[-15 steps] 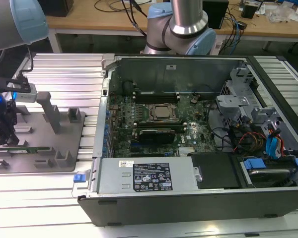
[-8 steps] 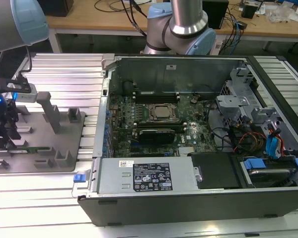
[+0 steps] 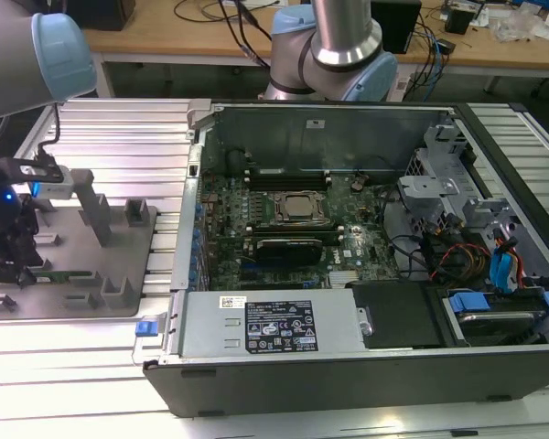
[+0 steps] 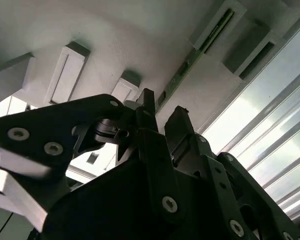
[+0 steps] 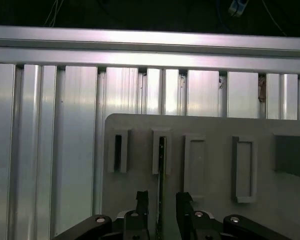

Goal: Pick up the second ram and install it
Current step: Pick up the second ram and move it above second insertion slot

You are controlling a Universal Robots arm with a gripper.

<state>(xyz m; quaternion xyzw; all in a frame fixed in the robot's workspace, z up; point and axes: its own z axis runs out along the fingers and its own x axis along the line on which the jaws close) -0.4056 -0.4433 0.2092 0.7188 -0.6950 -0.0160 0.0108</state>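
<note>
First wrist view shows the gripper (image 5: 161,197) spread wide astride the second ram (image 5: 162,157).

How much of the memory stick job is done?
Nothing shows as finished. The open hand straddles the second ram, which stands in its grey holder, not gripped or lifted. It is not in the computer yet.

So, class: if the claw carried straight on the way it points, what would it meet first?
Most likely the second ram, on edge in the grey fixture: it lines up between the tips of the open claw. How near is unclear.
</note>
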